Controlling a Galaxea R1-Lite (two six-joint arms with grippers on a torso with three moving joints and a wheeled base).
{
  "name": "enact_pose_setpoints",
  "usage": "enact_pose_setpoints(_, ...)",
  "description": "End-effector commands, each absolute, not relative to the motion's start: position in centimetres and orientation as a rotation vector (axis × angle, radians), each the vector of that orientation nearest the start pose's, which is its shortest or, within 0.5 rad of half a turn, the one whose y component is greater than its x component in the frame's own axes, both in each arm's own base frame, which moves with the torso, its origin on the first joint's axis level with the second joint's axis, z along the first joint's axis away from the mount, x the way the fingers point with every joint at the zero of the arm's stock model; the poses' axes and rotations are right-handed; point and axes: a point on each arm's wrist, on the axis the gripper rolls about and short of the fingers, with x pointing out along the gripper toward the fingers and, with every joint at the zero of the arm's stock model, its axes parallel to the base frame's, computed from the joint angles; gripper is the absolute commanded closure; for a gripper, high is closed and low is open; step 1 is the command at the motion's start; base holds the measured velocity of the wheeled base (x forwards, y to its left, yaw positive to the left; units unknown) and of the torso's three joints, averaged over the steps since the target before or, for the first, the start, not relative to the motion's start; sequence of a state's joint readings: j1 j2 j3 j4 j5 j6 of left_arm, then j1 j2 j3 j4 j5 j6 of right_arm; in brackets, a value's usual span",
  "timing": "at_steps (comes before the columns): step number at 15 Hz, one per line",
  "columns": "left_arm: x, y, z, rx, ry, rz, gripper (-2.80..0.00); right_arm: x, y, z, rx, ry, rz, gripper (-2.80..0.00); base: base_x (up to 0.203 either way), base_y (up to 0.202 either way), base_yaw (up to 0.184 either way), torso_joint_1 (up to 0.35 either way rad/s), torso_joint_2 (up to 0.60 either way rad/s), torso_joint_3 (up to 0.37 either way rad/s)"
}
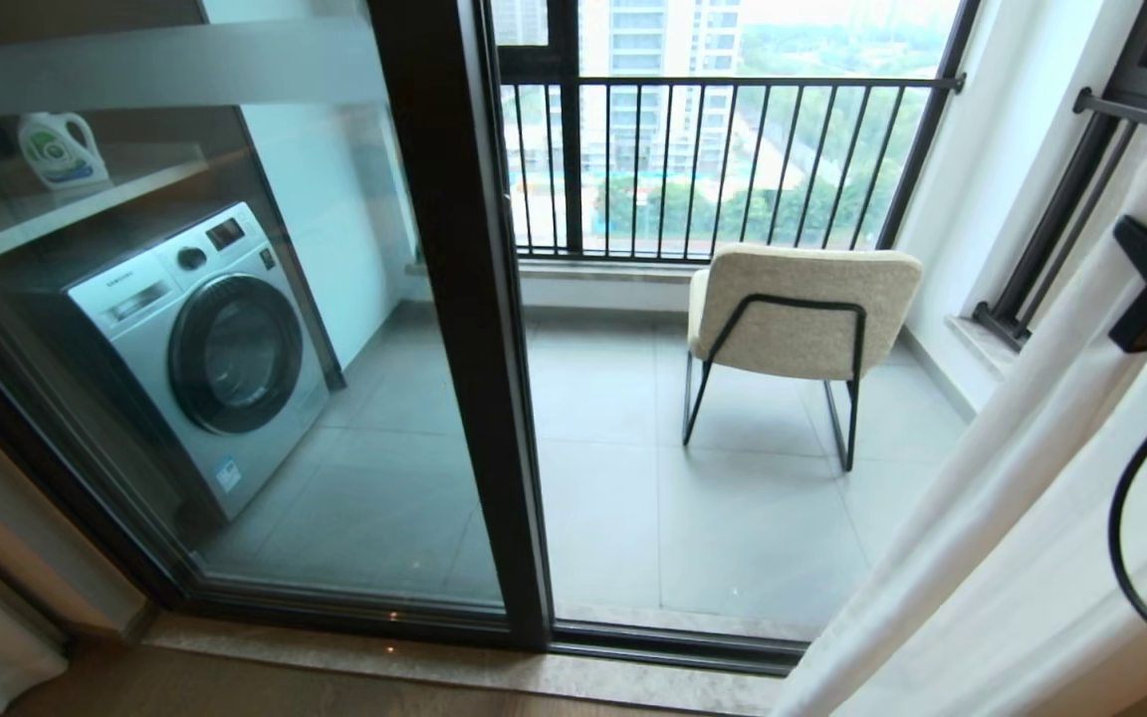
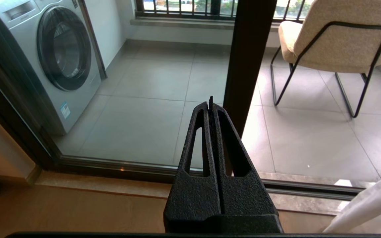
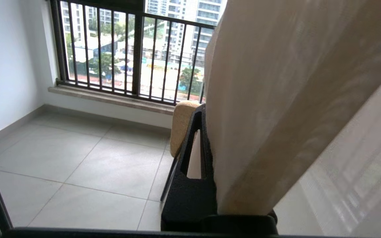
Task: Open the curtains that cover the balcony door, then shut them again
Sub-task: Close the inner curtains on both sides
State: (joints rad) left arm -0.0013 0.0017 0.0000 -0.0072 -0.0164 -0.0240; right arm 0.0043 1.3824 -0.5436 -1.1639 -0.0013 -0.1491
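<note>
the curtains [image 1: 992,538] are drawn off the balcony door [image 1: 454,329], right gripper [image 3: 207,132] pinching them; closing remains.

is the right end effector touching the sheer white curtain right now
Touching. In the right wrist view the sheer white pleated curtain runs down between the fingers of the black right end effector, which is shut on a fold.
</note>
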Motion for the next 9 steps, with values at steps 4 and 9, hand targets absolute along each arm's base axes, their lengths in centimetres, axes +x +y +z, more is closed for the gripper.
enact_pose_setpoints(4, -2.3, 0.0, 7.6, -0.024, -0.006, -0.017, 0.00, 22.7, 0.5, 24.7, -0.144, -0.347, -0.005, 0.00, 0.000, 0.188, 0.000, 0.003, 0.00, 0.002)
enact_pose_setpoints(9, -2.3, 0.0, 7.6, -0.023, -0.006, -0.018, 0.00, 22.6, 1.8, 24.9, -0.108, -0.355, -0.022, 0.00, 0.000, 0.191, 0.000, 0.003, 0.00, 0.001)
